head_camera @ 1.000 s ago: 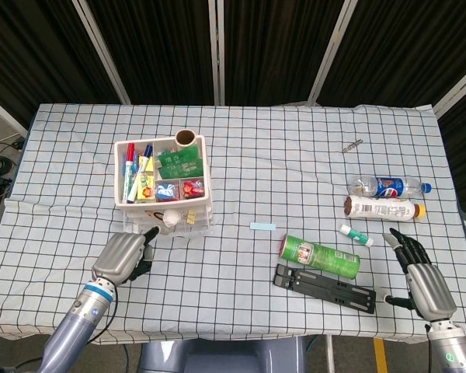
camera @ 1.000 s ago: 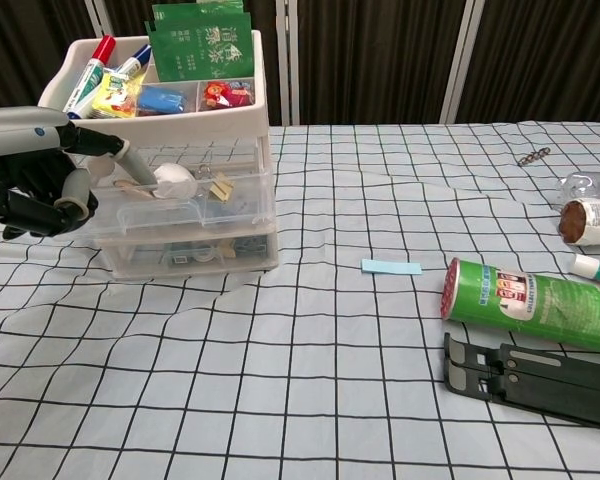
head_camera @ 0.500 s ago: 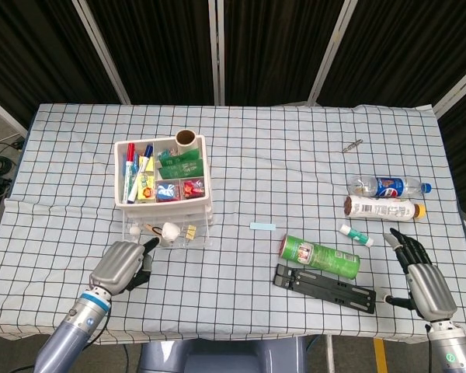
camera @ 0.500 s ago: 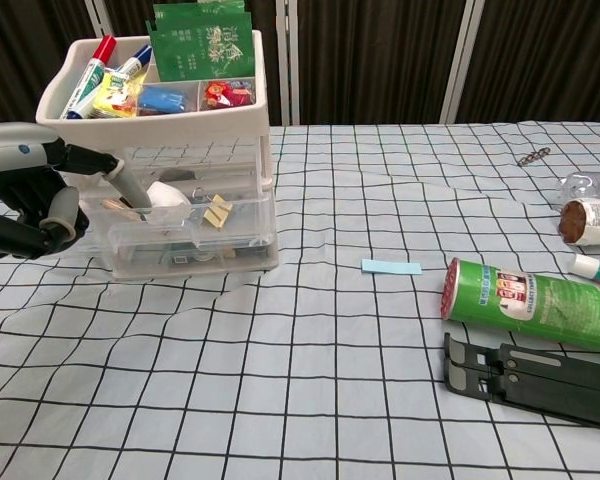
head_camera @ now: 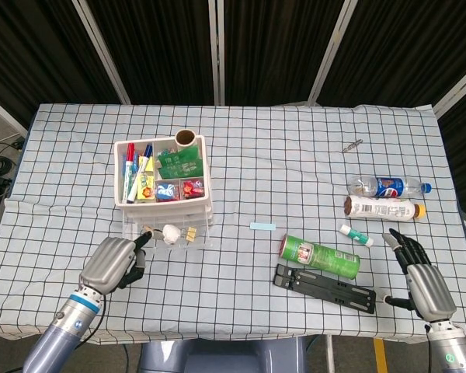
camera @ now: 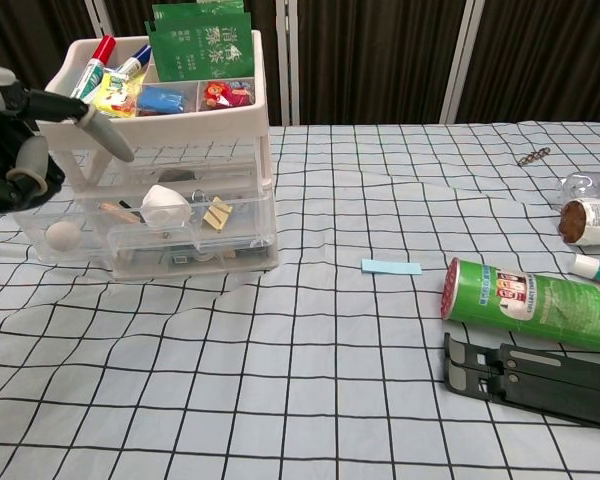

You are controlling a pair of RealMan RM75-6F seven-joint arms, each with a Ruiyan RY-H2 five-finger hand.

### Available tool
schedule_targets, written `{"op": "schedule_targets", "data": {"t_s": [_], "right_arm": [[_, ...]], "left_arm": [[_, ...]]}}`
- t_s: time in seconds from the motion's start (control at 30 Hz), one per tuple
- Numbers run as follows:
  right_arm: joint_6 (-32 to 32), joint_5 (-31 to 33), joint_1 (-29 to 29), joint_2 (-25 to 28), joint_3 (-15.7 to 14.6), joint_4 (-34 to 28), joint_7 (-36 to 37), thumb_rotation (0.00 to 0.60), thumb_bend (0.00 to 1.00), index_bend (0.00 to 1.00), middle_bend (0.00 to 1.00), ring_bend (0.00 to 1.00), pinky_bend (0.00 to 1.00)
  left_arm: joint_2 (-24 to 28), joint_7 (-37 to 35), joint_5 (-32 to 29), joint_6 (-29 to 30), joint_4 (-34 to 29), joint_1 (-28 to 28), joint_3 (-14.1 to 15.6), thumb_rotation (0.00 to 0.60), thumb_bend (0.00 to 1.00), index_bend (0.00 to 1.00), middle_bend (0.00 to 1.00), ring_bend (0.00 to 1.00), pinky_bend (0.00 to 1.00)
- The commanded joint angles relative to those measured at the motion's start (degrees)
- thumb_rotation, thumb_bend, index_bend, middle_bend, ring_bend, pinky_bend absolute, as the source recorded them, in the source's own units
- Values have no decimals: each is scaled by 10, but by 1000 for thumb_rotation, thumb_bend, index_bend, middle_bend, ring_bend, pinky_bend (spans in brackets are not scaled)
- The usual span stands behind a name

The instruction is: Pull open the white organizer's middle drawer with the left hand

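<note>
The white organizer (head_camera: 204, 165) (camera: 230, 125) stands at the table's left, its top tray full of markers and packets. Its clear middle drawer (head_camera: 199, 238) (camera: 88, 250) is pulled out toward me, showing a white ball, clips and small bits inside. My left hand (head_camera: 113, 263) (camera: 15, 150) sits at the drawer's front left corner, fingers curled, with one finger held above the drawer. In the chest view the hand is half cut off by the left edge. My right hand (head_camera: 421, 281) rests near the table's front right corner, fingers spread, holding nothing.
A green can (head_camera: 320, 257) lies in front of centre with a black folding stand (head_camera: 325, 287) just nearer me. Two bottles (head_camera: 388, 186) and a glue stick (head_camera: 356, 235) lie at the right. A pale blue slip (head_camera: 262, 226) lies mid-table.
My left hand has drawn back toward me and to the left, and the middle drawer has slid further out with it. The right hand has not moved.
</note>
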Motion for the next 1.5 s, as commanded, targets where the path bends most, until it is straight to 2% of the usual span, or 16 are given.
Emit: {"op": "schedule_targets", "data": {"t_s": [0.03,0.07,0.17,0.3,0.43,0.53,0.63,0.73,0.9,1.03,1.13,1.2,1.23,1.3,1.37,1.5], "right_arm": [[0,0,0,0,0,0,0,600,111,12,0,0,0],[0,0,0,0,0,0,0,600,111,12,0,0,0],[-1,0,0,-1,0,0,-2,600,111,12,0,0,0],[-1,1,0,-1,0,0,-2,600,111,12,0,0,0],[-2,3,1,-1,1,1,-1,600,111,12,0,0,0],[-3,2,1,-2,0,2,-1,600,111,12,0,0,0],[-5,2,2,-3,0,3,-2,600,111,12,0,0,0],[-7,5,3,-3,1,4,-1,600,111,12,0,0,0],[-9,9,4,-5,3,8,3,600,111,12,0,0,0],[-10,10,5,-6,4,10,5,600,111,12,0,0,0],[-9,9,4,-6,4,10,7,600,111,12,0,0,0],[-8,9,4,-6,4,10,7,600,111,12,0,0,0],[-7,9,4,-6,4,10,8,600,111,12,0,0,0],[-7,9,4,-6,4,10,9,600,111,13,0,0,0],[-8,9,4,-7,4,11,8,600,111,13,0,0,0],[-8,11,4,-8,4,12,7,600,111,13,0,0,0]], "left_arm": [[21,-11,18,7,-10,5,-7,600,625,238,825,797,725],[28,-13,23,8,-12,5,-9,600,515,242,825,797,725],[53,-1,37,8,-10,-4,-26,600,286,270,825,797,725],[69,9,49,-10,14,-31,-55,600,182,318,825,797,725],[86,9,52,-44,42,-56,-69,600,52,333,825,797,725],[95,19,64,-70,68,-75,-74,600,4,280,825,797,724],[104,37,88,-99,100,-96,-74,600,0,138,810,786,708],[112,45,101,-117,112,-110,-76,600,0,35,739,729,648],[126,56,110,-141,109,-127,-79,600,0,5,624,623,533],[134,60,105,-152,101,-137,-83,600,0,0,462,470,420],[132,65,96,-146,95,-140,-89,600,0,0,423,427,393],[131,67,96,-142,93,-141,-90,600,0,40,467,456,406],[131,68,96,-141,92,-141,-90,600,0,84,528,500,437],[133,69,94,-146,89,-144,-90,600,0,180,660,604,528],[135,72,96,-154,92,-151,-91,600,0,323,810,730,660],[120,61,108,-165,111,-165,-95,600,0,498,951,852,781]]}}
